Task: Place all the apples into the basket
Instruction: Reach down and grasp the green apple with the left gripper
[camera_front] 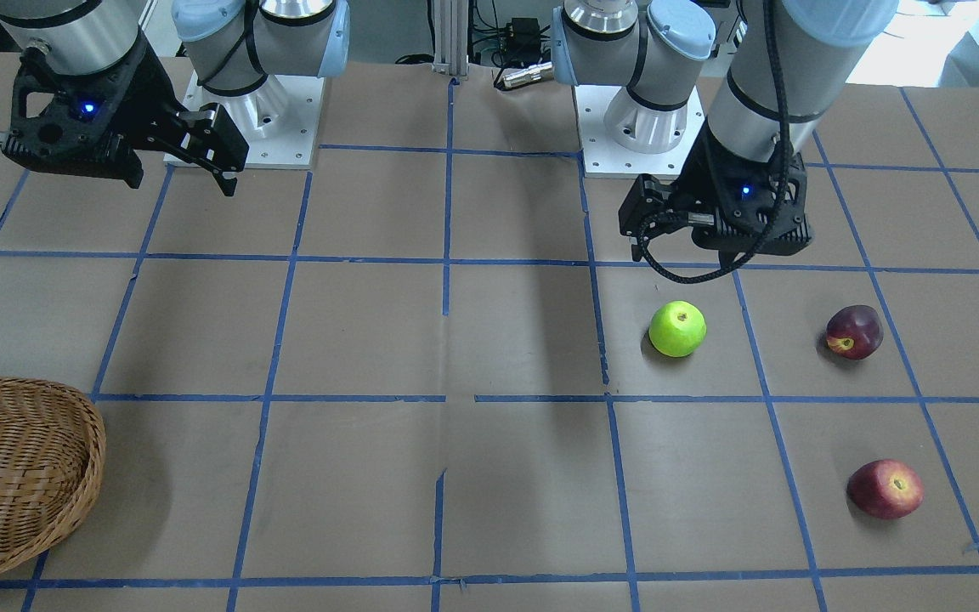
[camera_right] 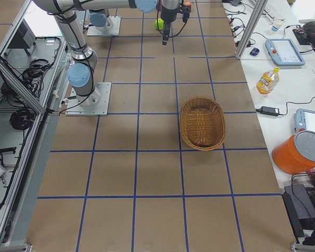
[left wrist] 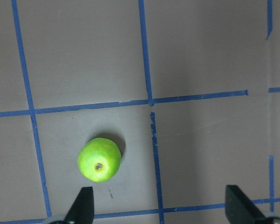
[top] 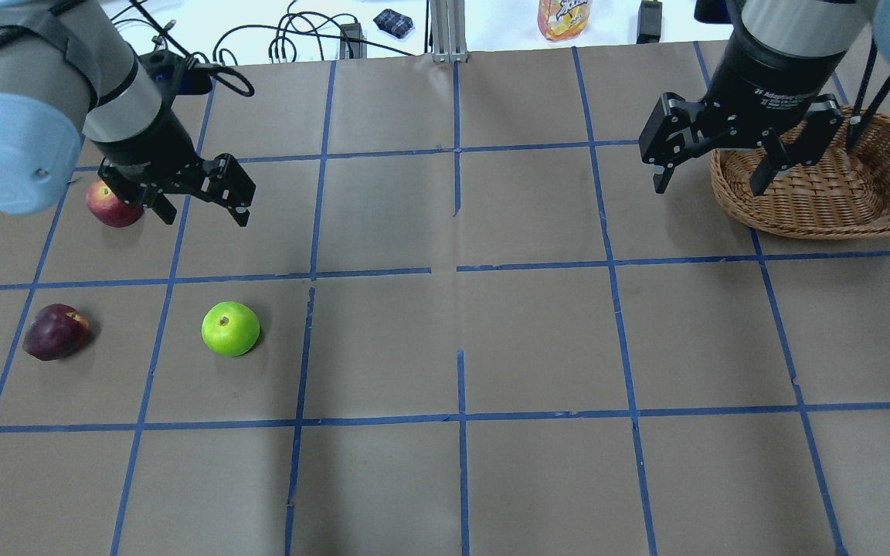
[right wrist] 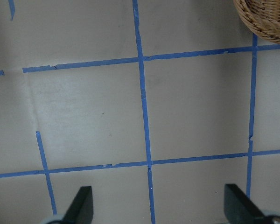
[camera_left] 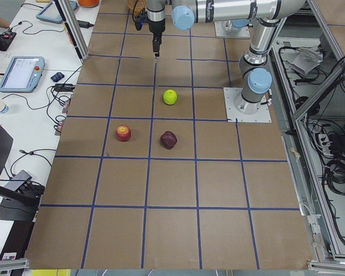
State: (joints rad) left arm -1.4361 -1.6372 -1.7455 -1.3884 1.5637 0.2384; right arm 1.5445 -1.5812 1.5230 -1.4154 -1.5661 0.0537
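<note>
Left pincer point(top: 203, 216) is hovering released over the table point(top: 538, 340), green apple point(top: 230, 328) lying near it, untouched. Advise centring fingers astride the apple before descending. Right pincer point(top: 709, 185) is hanging released beside the basket point(top: 800, 210), well apart.

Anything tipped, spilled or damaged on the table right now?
Nothing stands out. The green apple, maroon apple and red apple lie apart, the basket sits upright and empty, and left gripper and right gripper hang open.
</note>
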